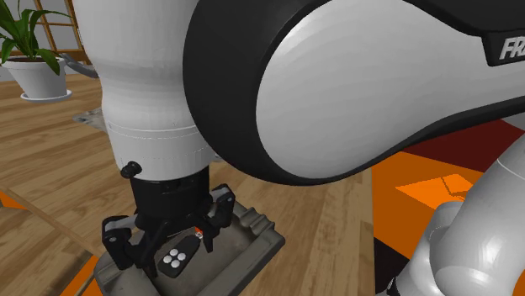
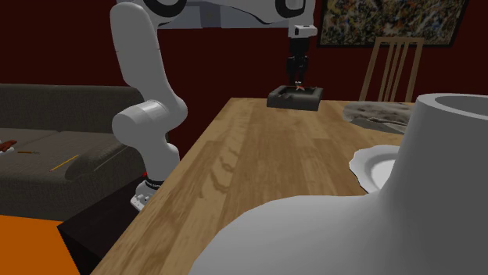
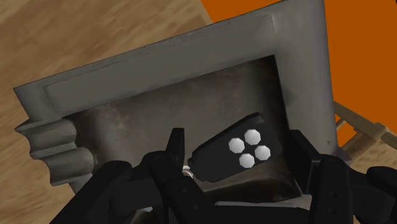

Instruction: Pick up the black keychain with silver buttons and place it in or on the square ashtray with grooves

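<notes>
keychain (image 3: pixel 240 153) | black, silver buttons | between parted jaws | over grey ashtray (image 3: pixel 191 60)

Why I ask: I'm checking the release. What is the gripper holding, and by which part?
Nothing, it seems: the fingers stand apart either side of the black keychain with silver buttons, inside the grey square grooved ashtray.
</notes>
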